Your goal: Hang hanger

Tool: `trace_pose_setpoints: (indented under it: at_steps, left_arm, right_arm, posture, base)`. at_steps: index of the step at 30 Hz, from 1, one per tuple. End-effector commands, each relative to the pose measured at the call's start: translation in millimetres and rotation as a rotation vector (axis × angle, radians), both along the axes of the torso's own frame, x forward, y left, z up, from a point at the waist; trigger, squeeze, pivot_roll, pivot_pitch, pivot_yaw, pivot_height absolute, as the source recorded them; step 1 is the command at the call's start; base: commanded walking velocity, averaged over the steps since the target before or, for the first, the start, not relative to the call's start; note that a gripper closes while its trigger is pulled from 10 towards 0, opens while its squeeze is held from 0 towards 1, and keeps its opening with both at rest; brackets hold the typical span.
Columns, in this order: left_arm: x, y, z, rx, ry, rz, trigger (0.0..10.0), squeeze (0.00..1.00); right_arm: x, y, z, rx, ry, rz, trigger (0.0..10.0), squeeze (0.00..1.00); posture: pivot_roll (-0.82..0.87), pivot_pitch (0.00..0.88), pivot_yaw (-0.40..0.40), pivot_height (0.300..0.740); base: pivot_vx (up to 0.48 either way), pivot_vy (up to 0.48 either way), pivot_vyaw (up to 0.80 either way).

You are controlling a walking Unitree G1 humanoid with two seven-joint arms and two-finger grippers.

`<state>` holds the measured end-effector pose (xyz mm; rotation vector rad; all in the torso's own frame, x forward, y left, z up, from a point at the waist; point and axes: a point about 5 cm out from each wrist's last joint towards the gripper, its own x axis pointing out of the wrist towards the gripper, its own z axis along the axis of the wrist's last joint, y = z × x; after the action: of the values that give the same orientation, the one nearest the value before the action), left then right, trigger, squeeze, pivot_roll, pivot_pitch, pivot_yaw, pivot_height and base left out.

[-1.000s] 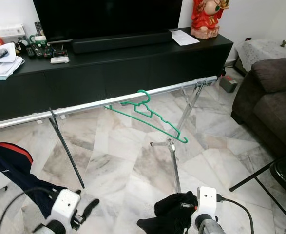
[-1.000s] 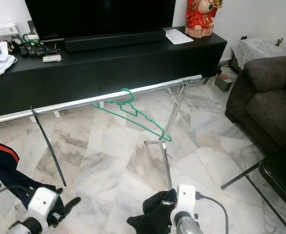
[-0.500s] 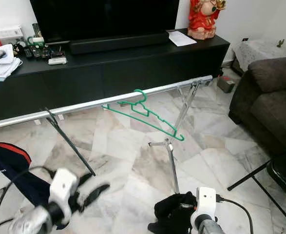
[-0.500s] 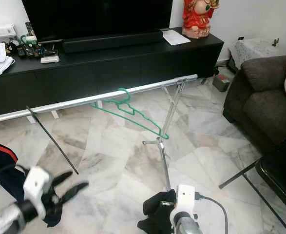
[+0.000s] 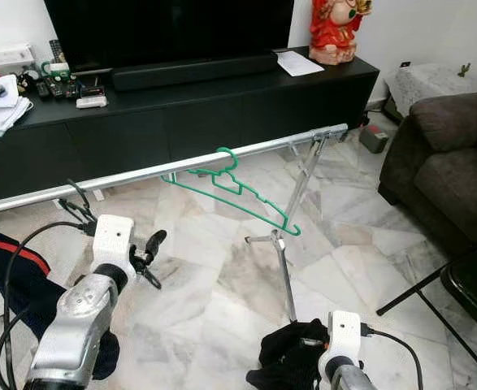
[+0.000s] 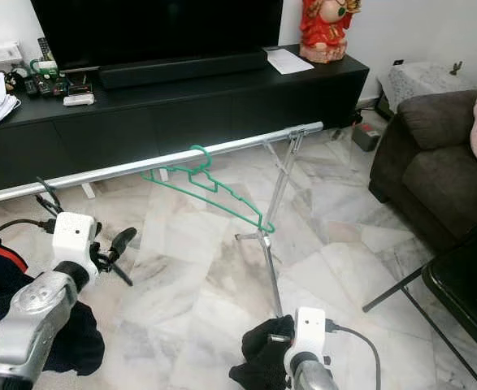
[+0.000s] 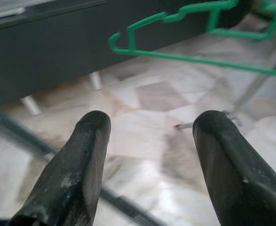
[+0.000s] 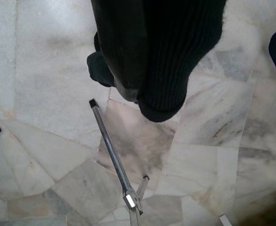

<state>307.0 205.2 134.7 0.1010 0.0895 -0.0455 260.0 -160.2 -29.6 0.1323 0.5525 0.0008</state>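
Green hanger hooked on silver rail, mid-span, tilting down right. Left gripper raised near-left of it, fingers spread wide, empty. Right gripper low, well above floor, clamped on black knit cloth.

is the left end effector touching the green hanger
Apart. The left eye view shows the left end effector raised, with bare marble floor between it and the green hanger on the rail.
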Motion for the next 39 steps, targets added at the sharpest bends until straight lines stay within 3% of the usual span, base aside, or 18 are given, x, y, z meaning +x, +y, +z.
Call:
trace_pose_setpoints:
  at_steps: [1, 3, 4, 9, 10, 11, 27, 32, 36, 39]
  left_arm:
    - [2.0, 7.9, -3, 0.01, 0.021, 0.085, 10.0, 0.0]
    - [3.6, 8.9, -1, 0.005, 0.014, 0.103, 10.0, 0.0]
    - [4.7, 12.3, 1, 0.004, 0.013, 0.141, 10.0, 1.0]
    - [11.8, 19.6, 0, -0.051, 0.045, 0.254, 10.0, 1.0]
    - [13.1, 18.5, 0, -0.063, 0.046, 0.253, 10.0, 0.96]
    - [15.9, 15.6, -1, -0.071, 0.046, 0.246, 10.0, 0.0]
    - [53.8, 14.1, -3, 0.002, 0.095, 0.409, 10.0, 0.0]
    - [60.1, 19.5, 1, -0.016, 0.081, 0.514, 10.0, 0.0]
    - [63.1, 17.8, -5, -0.083, 0.108, 0.511, 10.0, 0.0]
    - [63.7, 18.8, -8, -0.083, 0.126, 0.511, 10.0, 0.0]
  right_arm:
    - [1.0, -0.9, 1, -0.001, -0.008, -0.011, 10.0, 0.0]
    - [0.8, -1.2, 1, -0.001, -0.008, -0.012, 10.0, 0.0]
    - [0.3, -1.3, 0, -0.001, -0.007, -0.013, 10.0, 0.0]
    - [-0.4, 0.1, -1, 0.001, -0.002, -0.012, 10.0, 0.0]
    - [-0.2, 0.4, 0, 0.002, -0.003, -0.013, 10.0, 0.0]
    - [0.2, 0.7, 0, 0.003, -0.004, -0.013, 10.0, 0.0]
    - [3.1, -2.7, 2, -0.002, -0.014, -0.028, 10.0, 0.0]
    - [3.2, -1.2, 2, 0.001, -0.016, -0.032, 10.0, 0.0]
    - [3.0, -0.4, 2, 0.003, -0.015, -0.033, 10.0, 0.0]
    - [2.9, -0.6, 2, 0.003, -0.016, -0.035, 10.0, 0.0]
  posture:
    - [-0.05, 0.121, 0.009, 0.74]
    - [-0.05, 0.121, 0.01, 0.74]
    - [-0.04, 0.123, 0.01, 0.74]
    - [-0.04, 0.123, 0.012, 0.74]
    - [-0.04, 0.123, 0.012, 0.74]
    - [-0.04, 0.123, 0.013, 0.74]
    - [-0.06, 0.118, 0.023, 0.74]
    - [-0.07, 0.113, 0.029, 0.74]
    - [-0.07, 0.112, 0.033, 0.74]
    - [-0.07, 0.111, 0.034, 0.74]
  base:
    - [0.0, 0.0, 0.0]
    - [0.0, 0.0, 0.0]
    - [0.0, 0.0, 0.0]
    - [0.0, 0.0, 0.0]
    - [0.0, 0.0, 0.0]
    - [0.0, 0.0, 0.0]
    - [0.0, 0.0, 0.0]
    - [0.0, 0.0, 0.0]
    - [0.0, 0.0, 0.0]
    - [0.0, 0.0, 0.0]
